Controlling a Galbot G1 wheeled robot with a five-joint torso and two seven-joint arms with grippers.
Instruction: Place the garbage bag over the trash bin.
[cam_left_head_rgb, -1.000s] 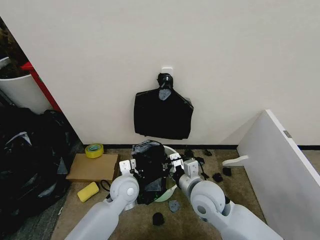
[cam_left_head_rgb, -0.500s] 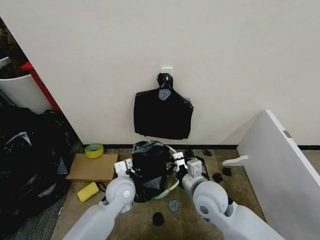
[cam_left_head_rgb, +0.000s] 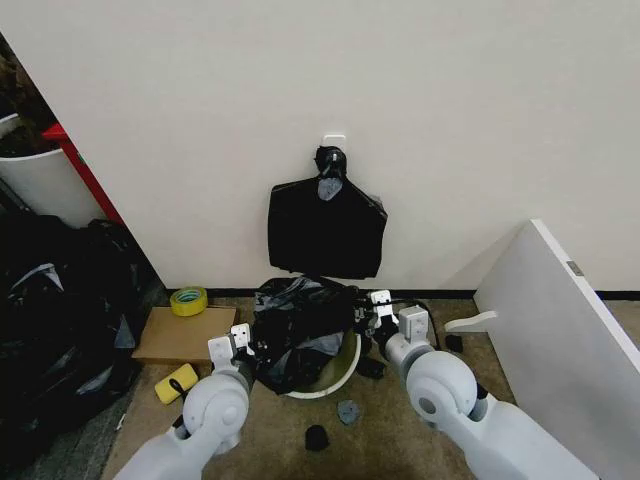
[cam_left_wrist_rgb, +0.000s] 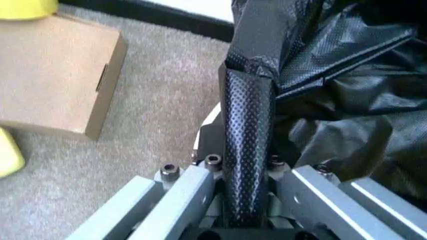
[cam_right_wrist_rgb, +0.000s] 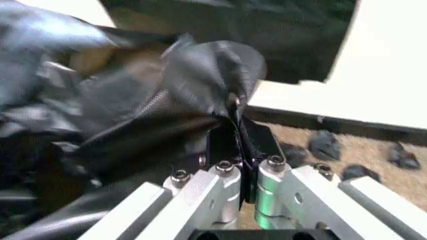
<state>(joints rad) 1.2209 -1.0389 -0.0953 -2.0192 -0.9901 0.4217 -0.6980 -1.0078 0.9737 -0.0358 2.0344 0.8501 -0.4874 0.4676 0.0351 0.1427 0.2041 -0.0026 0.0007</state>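
Glossy crinkled garbage bag (cam_left_head_rgb: 300, 325) | over round white trash bin (cam_left_head_rgb: 335, 378) | left pincer (cam_left_head_rgb: 240, 345), right pincer (cam_left_head_rgb: 372, 312) pinching its edges

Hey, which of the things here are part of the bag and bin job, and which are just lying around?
Part of the job:
garbage bag, pinched at both sides
trash bin beneath it
left gripper, right gripper

Just lying about:
cardboard box
tape roll
yellow sponge
knotted bag bundle on the wall
heap of black sacks
white board
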